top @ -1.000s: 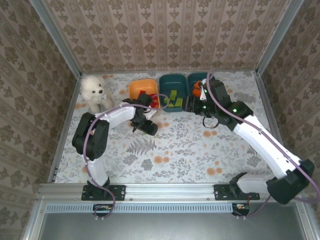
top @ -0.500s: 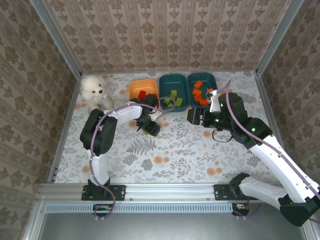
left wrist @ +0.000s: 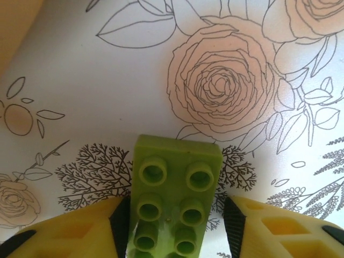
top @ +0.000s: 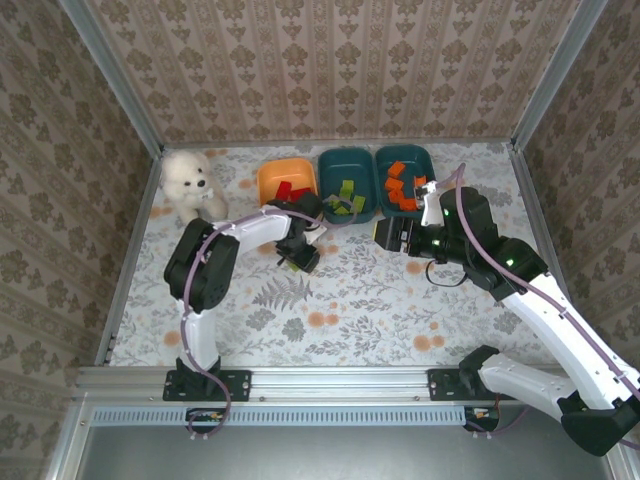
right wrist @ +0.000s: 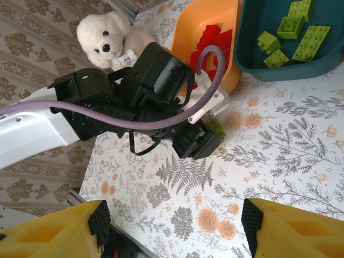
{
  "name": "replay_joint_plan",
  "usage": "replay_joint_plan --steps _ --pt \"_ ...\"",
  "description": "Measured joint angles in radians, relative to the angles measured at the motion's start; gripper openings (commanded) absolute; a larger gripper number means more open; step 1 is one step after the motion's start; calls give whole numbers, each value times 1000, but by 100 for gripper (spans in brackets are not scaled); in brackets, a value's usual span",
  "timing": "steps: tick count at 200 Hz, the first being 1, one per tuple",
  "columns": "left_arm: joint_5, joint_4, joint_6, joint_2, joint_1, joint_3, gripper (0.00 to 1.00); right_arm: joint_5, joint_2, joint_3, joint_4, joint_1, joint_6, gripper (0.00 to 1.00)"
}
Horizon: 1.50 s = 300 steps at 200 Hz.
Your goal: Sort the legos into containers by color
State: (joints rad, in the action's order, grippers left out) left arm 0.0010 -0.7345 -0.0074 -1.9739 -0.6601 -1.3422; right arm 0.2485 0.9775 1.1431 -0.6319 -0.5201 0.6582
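Legos by location: red bricks [top: 292,190] in the orange container [top: 270,172], lime green bricks [top: 347,195] in the middle teal container [top: 345,155], orange bricks [top: 400,188] in the right teal container [top: 406,151]. One green brick [left wrist: 174,172] lies studs-up on the counter [top: 350,300], just in front of the orange container.

Clearance: the three containers stand side by side along the far edge of the counter, near the back wall. Wallpapered panels close off the left, far and right sides. A metal rail [top: 350,378] runs along the near edge. The centre and near half of the counter are open floral cloth.

Nearby items: a white plush toy [top: 190,185] sits in the far left corner, apart from the orange container. In the right wrist view, the left arm's cable [right wrist: 207,80] passes in front of that container.

Left tool [left wrist: 177,223]: positioned at the green brick, one finger on each side. The left pad lies against the brick. The right pad [left wrist: 232,226] is just beside it, with a sliver of cloth visible between. The pinch is not yet complete.

Right tool [right wrist: 174,236]: fingers spread wide with nothing between them, held above the counter in front of the teal containers.
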Motion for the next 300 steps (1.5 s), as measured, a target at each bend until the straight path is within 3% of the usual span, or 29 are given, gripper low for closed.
replay_joint_plan --steps 69,150,179,209,263,300 --pt "-55 -40 -24 -19 -38 -33 33 0 0 0 0 0 0 69" --pt "-32 -146 -109 26 -98 -89 31 -24 -24 0 -6 0 0 69" --pt "8 -202 -159 87 -110 -271 32 -35 -56 0 -8 0 0 69" --pt "52 -221 -185 50 -74 -529 31 -35 -57 0 -6 0 0 69" --pt "106 -217 -221 -341 33 -1056 32 -35 -26 0 -2 11 -4 69" --pt "108 -153 -274 -509 82 -1131 32 -35 -13 0 6 16 -3 69"
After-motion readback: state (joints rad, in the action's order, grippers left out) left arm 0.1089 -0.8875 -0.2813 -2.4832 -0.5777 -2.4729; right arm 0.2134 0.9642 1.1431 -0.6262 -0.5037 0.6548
